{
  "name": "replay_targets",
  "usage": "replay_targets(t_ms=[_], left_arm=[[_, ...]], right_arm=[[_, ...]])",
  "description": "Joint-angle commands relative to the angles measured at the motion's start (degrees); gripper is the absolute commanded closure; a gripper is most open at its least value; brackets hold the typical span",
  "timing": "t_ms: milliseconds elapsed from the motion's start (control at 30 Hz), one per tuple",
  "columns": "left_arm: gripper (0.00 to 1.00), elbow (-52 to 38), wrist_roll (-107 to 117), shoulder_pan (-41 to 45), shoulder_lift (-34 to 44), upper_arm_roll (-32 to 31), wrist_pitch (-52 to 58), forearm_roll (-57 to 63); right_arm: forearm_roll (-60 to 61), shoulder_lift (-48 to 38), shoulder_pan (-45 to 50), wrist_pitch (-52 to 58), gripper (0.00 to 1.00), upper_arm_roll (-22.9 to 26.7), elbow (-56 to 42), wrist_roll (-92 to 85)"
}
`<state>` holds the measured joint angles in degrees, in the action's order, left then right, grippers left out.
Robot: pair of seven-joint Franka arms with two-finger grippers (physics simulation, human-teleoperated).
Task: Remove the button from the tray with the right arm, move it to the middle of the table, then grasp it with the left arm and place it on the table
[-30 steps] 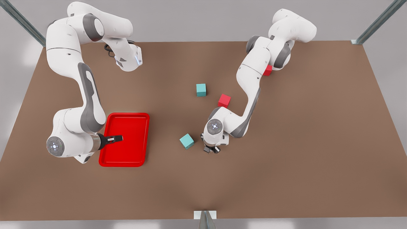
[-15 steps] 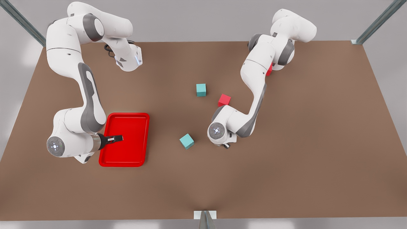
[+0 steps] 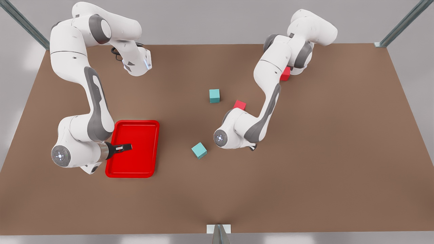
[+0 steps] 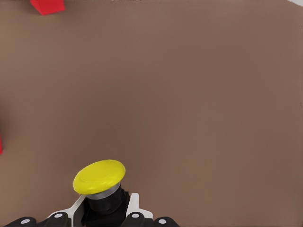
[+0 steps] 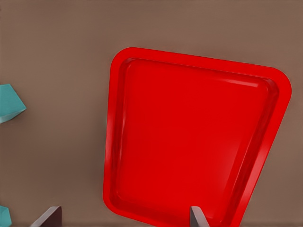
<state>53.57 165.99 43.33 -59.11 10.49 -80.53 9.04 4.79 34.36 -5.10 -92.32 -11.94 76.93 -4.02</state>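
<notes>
Beside the tray (image 3: 154, 149), mid-table: left gripper (image 4: 107, 218) clamped the button (image 4: 99, 177) by its body.
Above tray: right gripper (image 5: 124, 218) hung spread, idle.
Handling: button judged light, rigid; hold the boxy body.

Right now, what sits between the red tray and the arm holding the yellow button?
In the front view, one teal cube lies on the table between the tray and the left arm; the rest is bare.
</notes>
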Motion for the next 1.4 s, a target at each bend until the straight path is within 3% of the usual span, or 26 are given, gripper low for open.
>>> replay_targets(t_ms=[0, 167, 567, 1233, 1267, 1300, 1367], left_arm=[[0.60, 0.22, -1.02, 0.35, -0.48, -0.12, 2.74, 5.20], [0.61, 1.98, -13.68, 2.46, -3.21, -0.12, 9.86, 15.22], [0.61, 9.01, -27.57, 6.41, -6.46, -0.30, 12.94, 25.76], [0.60, 11.12, -33.90, 6.94, -7.87, -4.60, 8.81, 26.56], [0.35, 11.12, -34.42, 7.11, -7.87, -4.60, 8.98, 26.56], [0.00, 11.21, -35.83, 7.29, -7.87, -4.78, 9.33, 26.56], [0.00, 11.47, -36.00, 7.38, -7.69, -4.86, 9.60, 26.56]], right_arm=[[0.04, -0.08, 0.00, 0.03, 0.00, -0.01, -0.02, -0.02], [0.04, -0.08, 0.00, 0.03, 0.00, -0.01, -0.02, -0.02], [-0.05, -0.08, 0.09, 0.12, 0.00, -0.01, 0.06, -0.02], [0.04, 0.01, 0.00, 0.12, 0.00, -0.01, 0.06, -0.02], [0.04, 0.01, 0.09, 0.12, 0.00, -0.01, 0.06, -0.02], [0.04, -0.08, 0.09, 0.21, 0.00, -0.01, 0.06, -0.02], [0.04, -0.08, 0.09, 0.30, 0.00, -0.01, 0.06, -0.02]])
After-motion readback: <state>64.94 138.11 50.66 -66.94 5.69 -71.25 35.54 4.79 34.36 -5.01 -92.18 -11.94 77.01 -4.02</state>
